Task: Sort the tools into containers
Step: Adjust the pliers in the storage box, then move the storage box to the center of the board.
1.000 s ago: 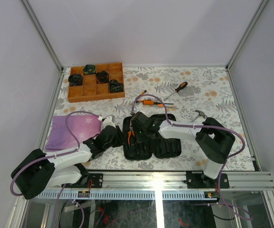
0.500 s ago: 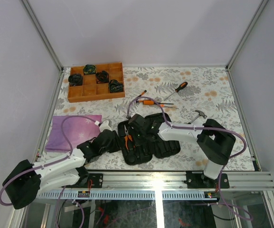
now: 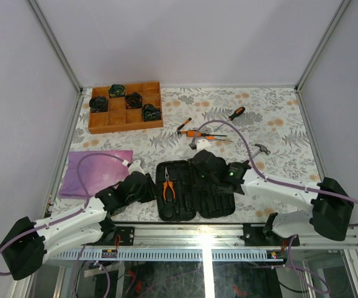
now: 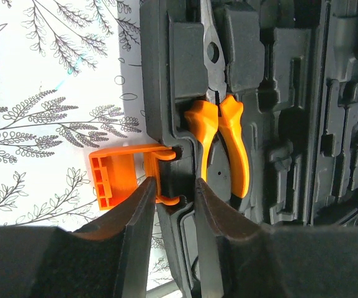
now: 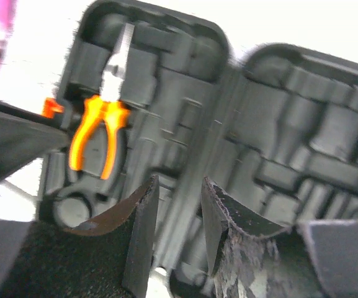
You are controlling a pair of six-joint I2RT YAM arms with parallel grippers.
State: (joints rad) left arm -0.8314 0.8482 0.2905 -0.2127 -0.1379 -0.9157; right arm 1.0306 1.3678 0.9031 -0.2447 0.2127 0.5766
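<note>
cloth (image 3: 98, 169) left, wooden tray (image 3: 118, 118) behind | screwdrivers (image 3: 198, 133), hammer (image 3: 261, 149) loose on desk (image 3: 278, 118) beyond case (image 3: 213, 202) | case open flat — pliers (image 3: 167, 184) in left half | left jaws clamped on its latch-side rim | right jaws apart over it

The left arm (image 3: 73, 218) and right arm (image 3: 281, 189) share one build: white tubular links between bulky black joint housings, with a lilac cable (image 3: 87, 162) looping loosely back from behind the fingers. The left gripper (image 4: 174, 186) has matte black wedge fingers (image 4: 135, 242) that taper to thin tips. The right gripper (image 5: 180, 180) matches in shape, but one pad (image 5: 244, 261) is scuffed with pale flecks, and small green lights (image 3: 231, 174) glow on the black block behind its fingers.
</note>
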